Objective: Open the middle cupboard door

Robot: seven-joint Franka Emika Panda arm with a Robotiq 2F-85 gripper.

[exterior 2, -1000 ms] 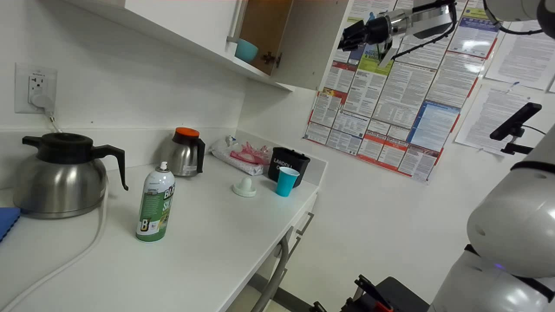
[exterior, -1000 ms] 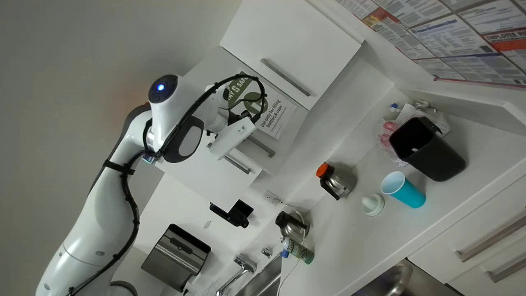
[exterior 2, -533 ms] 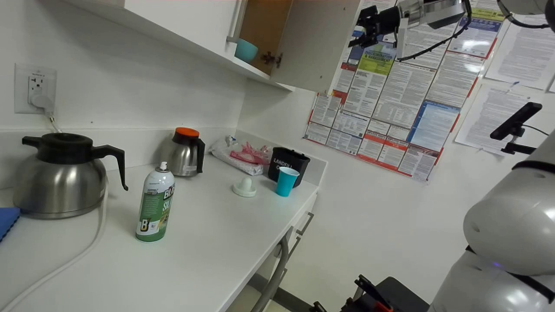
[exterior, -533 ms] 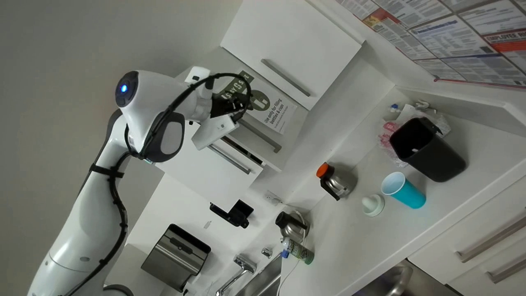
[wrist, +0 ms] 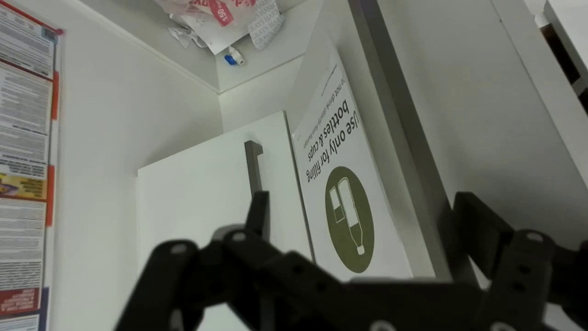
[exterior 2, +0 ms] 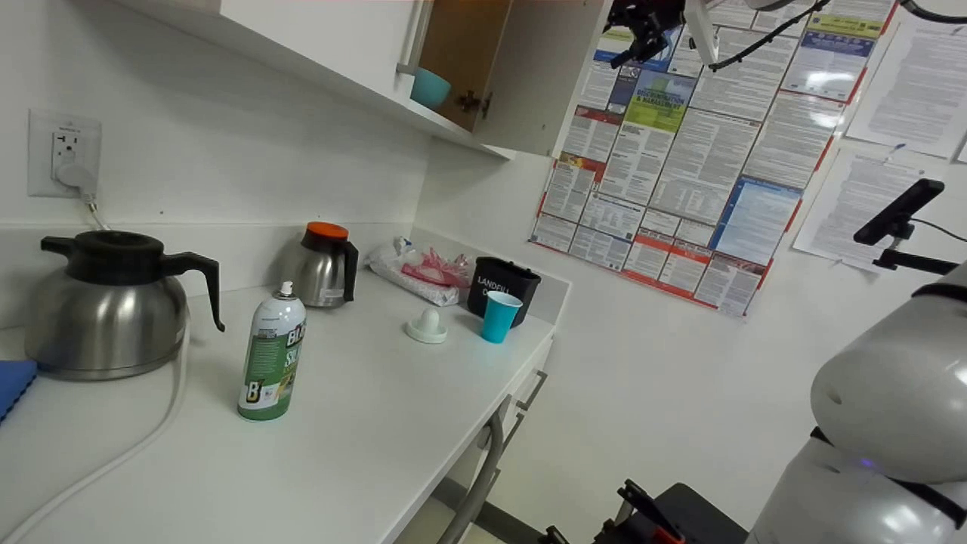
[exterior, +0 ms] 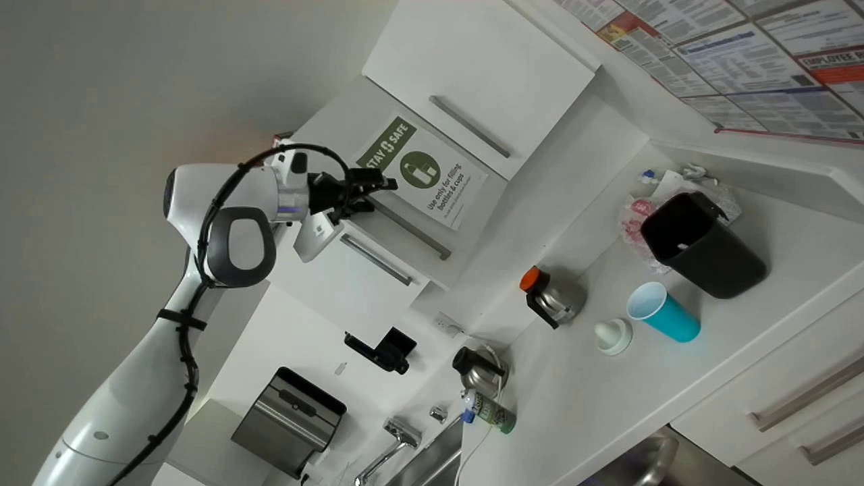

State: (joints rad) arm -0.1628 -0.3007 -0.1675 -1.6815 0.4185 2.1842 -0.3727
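The middle cupboard door (exterior: 432,162), white with a green-and-white sticker (wrist: 350,216), stands ajar. In an exterior view its inner face (exterior 2: 536,75) is swung out, showing the brown cupboard inside (exterior 2: 461,53). Its slim grey bar handle (wrist: 397,105) crosses the wrist view diagonally, also seen from outside as a handle (exterior: 412,229). My gripper (wrist: 363,211) is open in front of the door at the handle's upper end, with its fingers well spread. The right-hand finger (wrist: 475,220) hides part of the handle; whether they touch I cannot tell. Nothing is gripped.
A plain white door (exterior: 479,74) is closed beside it, and another plain door (exterior: 351,270) is on the opposite side. A blue bowl (exterior 2: 430,88) sits inside the cupboard. On the counter below are thermos jugs (exterior 2: 113,317), a spray can (exterior 2: 272,363), a blue cup (exterior 2: 500,317) and a black bin (exterior: 709,250).
My gripper has opened and drawn back from the handle, the arm shifting left in an exterior view. The door swung slightly farther out half a second ago, then moved back a little.
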